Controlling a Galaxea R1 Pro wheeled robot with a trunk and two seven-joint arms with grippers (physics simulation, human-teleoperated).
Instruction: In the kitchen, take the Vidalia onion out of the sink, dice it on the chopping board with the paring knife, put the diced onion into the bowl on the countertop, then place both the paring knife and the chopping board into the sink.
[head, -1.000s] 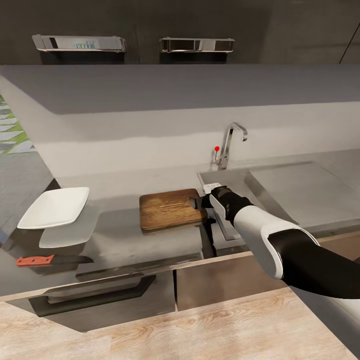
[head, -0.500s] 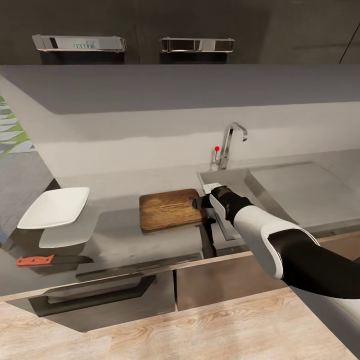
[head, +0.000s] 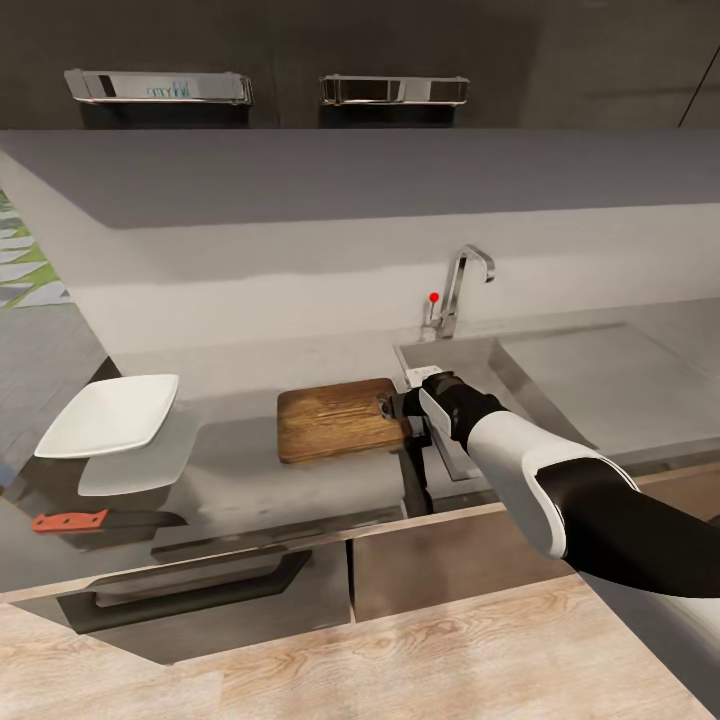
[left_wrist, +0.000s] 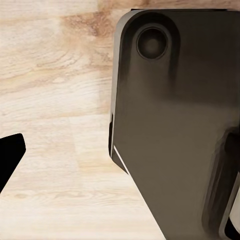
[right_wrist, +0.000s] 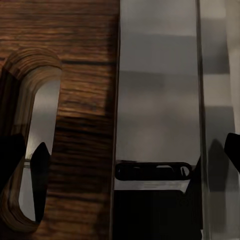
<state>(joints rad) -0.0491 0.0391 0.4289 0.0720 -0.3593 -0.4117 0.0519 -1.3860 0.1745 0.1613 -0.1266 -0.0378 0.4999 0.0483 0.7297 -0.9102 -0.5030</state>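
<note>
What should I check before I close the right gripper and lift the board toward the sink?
1. Right gripper at the chopping board's handle end: ok.
2. One finger in the handle slot, the other past the board's end: ok, by the right wrist view.
3. Jaws open: ok.
4. Board top bare: ok.
5. Paring knife off the board: ok, it lies far left on the countertop, in front of the bowl.
6. Room in the sink: cannot tell, the arm hides most of the basin.
</note>
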